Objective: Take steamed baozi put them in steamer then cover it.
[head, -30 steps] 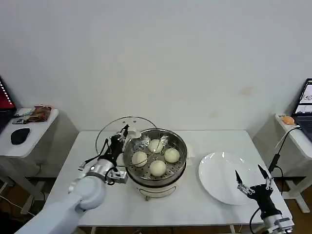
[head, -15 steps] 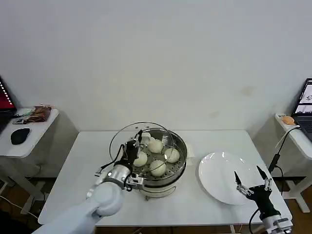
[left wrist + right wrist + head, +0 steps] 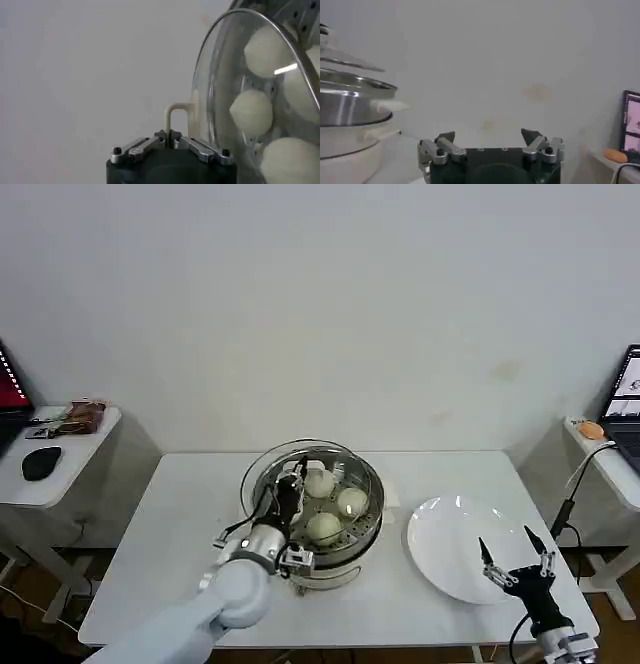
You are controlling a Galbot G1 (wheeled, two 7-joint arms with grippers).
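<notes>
The baozi [image 3: 322,527] sit in the steamer [image 3: 369,514] mid-surface. The cover [image 3: 220,75] hangs tilted above it, its handle pinched by the left end effector [image 3: 170,136]. Covering step; next, level and lower. Right end effector [image 3: 517,568] idles spread wide, near right.

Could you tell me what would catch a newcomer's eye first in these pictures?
Probably the shiny steamer at the middle of the table, with baozi inside, and the left claw holding the clear cover by its handle, tilted over the near-left rim. To the right lies a bare white plate, with the open right claw at its near edge.
</notes>
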